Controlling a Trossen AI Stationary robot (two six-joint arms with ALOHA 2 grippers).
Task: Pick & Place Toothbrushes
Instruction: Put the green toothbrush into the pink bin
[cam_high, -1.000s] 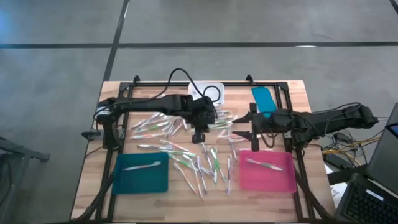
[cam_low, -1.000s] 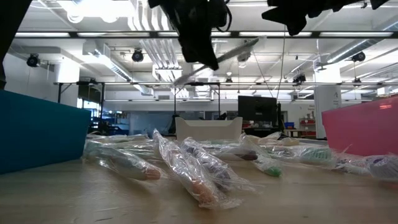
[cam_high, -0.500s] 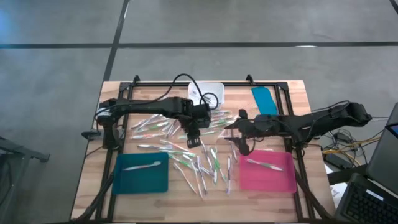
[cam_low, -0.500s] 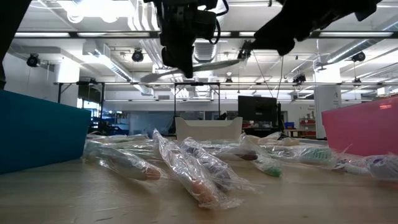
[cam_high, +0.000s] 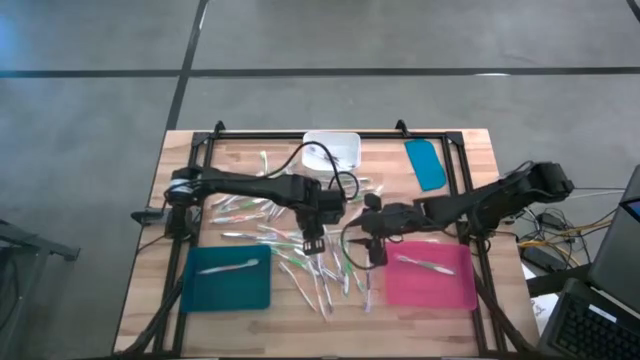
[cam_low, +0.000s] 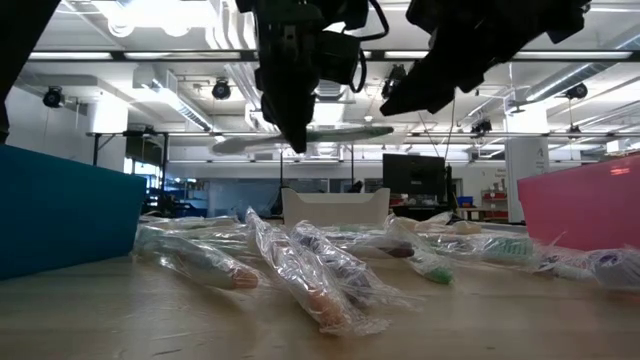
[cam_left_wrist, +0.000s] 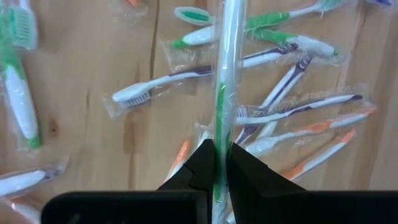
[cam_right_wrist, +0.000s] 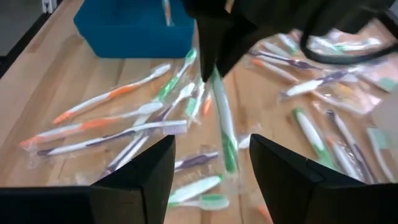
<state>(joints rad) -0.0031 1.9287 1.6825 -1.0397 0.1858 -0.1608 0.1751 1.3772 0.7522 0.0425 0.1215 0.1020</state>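
Nearest you, low in the high view: teal tray (cam_high: 228, 278) at lower left and pink tray (cam_high: 430, 276) at lower right, one brush lying in each.

Mid-frame: loose toothbrushes (cam_high: 330, 268) scattered on the counter (cam_high: 140, 290) between the trays, each in a clear wrapper.

Left gripper (cam_high: 312, 241), centre of frame: fingers closed on one green brush (cam_left_wrist: 222, 93), pinched near its middle and carried level, clear of the counter.

Right gripper (cam_high: 374, 252), just right of it: fingers spread wide, holding nothing, facing the carried brush.

Handling, as you should judge it: light, stiff handle, slippery crinkly wrap; grip mid-handle, not loose film.

Farther, top of frame: white bin (cam_high: 333, 149), blue lid (cam_high: 425, 163).
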